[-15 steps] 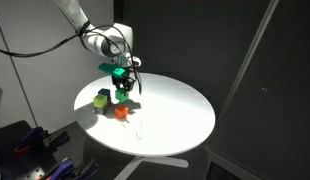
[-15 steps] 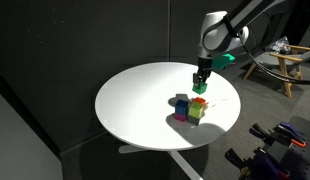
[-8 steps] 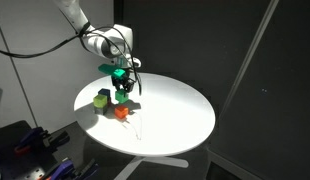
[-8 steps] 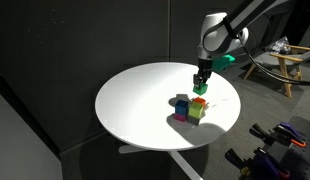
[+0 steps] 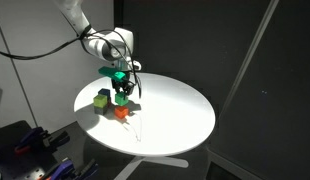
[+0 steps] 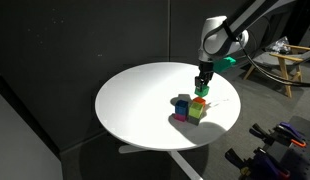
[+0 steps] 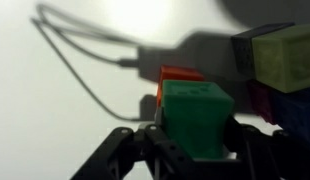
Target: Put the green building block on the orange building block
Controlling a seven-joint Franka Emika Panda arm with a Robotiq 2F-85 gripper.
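Pinching: gripper (image 7: pixel 194 142) clamps green block (image 7: pixel 196 106) between its fingers.
Green block: held in the air just above orange block (image 7: pixel 178 74).
Orange block: on table (image 5: pixel 185 110), well in from its edge, beside lime cube (image 7: pixel 286 55).

You are working at a round white table (image 5: pixel 180 115) on a white pedestal foot (image 5: pixel 155 161), and it shows in both exterior views (image 6: pixel 135 100). Around you hangs a dark, near-black backdrop (image 5: pixel 195 40), which also fills the far side in an exterior view (image 6: pixel 75 40). A strip of pale wall (image 5: pixel 15 75) stands at one edge, and a thin light pole (image 5: pixel 247 70) leans across the dark. The floor (image 6: pixel 245 112) is grey, with a wooden-framed chair (image 6: pixel 288 62) beyond the table. Light falls hard on the tabletop, which looks bright white in the wrist view (image 7: pixel 55 100) and carries soft grey shadows.
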